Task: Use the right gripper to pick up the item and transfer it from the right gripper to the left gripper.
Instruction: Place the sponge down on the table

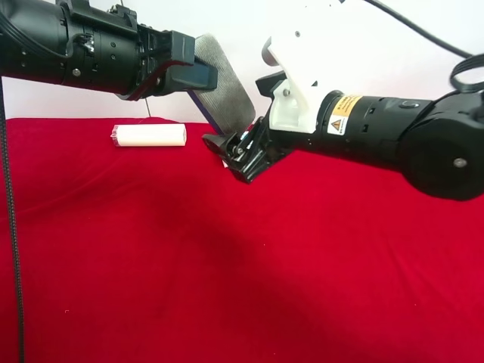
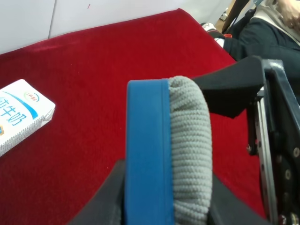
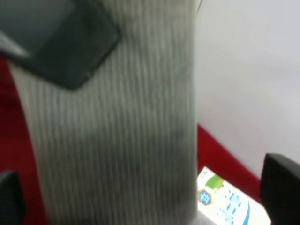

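Observation:
The board eraser (image 1: 223,83), with a grey felt face and a blue base, hangs tilted above the red cloth. My left gripper (image 1: 193,62), all black on the arm at the exterior view's left, is shut on its upper end. In the left wrist view the jaws (image 2: 166,183) squeeze the blue base and the felt (image 2: 168,140). My right gripper (image 1: 234,155), on the arm with the white housing, sits at the eraser's lower end. In the right wrist view (image 3: 145,197) its fingers stand wide apart. The felt (image 3: 117,140) is between them with a gap on each side.
A cream cylinder (image 1: 149,135) lies on the red cloth (image 1: 227,265) at the back left. A white printed carton (image 2: 18,117) lies on the cloth under the right gripper and also shows in the right wrist view (image 3: 229,201). A person (image 2: 267,28) sits beyond the table.

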`<state>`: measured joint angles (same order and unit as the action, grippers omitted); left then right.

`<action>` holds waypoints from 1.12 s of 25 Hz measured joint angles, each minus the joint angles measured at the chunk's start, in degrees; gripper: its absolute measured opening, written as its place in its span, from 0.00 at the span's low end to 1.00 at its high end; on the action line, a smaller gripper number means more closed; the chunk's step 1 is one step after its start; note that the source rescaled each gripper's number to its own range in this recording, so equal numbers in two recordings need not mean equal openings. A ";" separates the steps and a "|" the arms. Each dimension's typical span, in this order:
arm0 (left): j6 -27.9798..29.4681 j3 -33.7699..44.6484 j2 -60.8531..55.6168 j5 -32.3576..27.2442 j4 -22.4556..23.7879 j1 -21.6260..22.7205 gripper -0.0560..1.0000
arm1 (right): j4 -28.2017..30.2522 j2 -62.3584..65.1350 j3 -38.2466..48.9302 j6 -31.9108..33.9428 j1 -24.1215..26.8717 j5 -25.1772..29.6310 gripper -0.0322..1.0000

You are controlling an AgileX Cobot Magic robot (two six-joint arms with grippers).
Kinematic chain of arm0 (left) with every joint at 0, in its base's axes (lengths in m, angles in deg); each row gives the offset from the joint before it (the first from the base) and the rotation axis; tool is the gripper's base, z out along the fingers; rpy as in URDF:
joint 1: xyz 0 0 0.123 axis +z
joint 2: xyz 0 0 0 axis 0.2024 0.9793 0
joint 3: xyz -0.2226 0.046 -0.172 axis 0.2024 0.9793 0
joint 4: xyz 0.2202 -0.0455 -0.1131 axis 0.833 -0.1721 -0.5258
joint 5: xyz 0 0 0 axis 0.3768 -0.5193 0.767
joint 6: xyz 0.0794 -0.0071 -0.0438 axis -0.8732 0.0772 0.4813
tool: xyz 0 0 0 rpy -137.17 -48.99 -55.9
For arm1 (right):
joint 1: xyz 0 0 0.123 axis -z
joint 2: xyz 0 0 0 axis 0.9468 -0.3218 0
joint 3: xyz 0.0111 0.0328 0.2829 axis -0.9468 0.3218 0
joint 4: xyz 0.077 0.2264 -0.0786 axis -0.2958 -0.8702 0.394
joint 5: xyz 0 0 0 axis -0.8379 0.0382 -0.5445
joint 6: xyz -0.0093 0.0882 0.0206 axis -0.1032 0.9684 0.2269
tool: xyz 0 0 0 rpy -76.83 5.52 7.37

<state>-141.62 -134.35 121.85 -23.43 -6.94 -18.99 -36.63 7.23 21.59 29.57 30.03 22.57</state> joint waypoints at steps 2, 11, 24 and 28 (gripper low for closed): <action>0.00 0.00 0.00 0.00 0.00 0.00 0.06 | -0.40 2.06 0.00 0.00 0.00 2.71 0.99; 0.00 0.00 0.00 0.05 0.00 0.00 0.06 | -7.78 17.30 0.00 0.00 0.00 18.62 0.99; 0.00 0.00 0.00 0.05 0.00 0.00 0.06 | -11.98 40.35 0.00 6.25 0.00 54.82 1.00; 0.00 0.00 0.00 0.05 0.00 0.00 0.06 | -7.18 43.99 0.00 10.94 0.00 66.36 1.00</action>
<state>-141.62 -134.35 121.85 -23.38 -6.94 -18.99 -43.81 51.22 21.59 40.51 30.03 88.93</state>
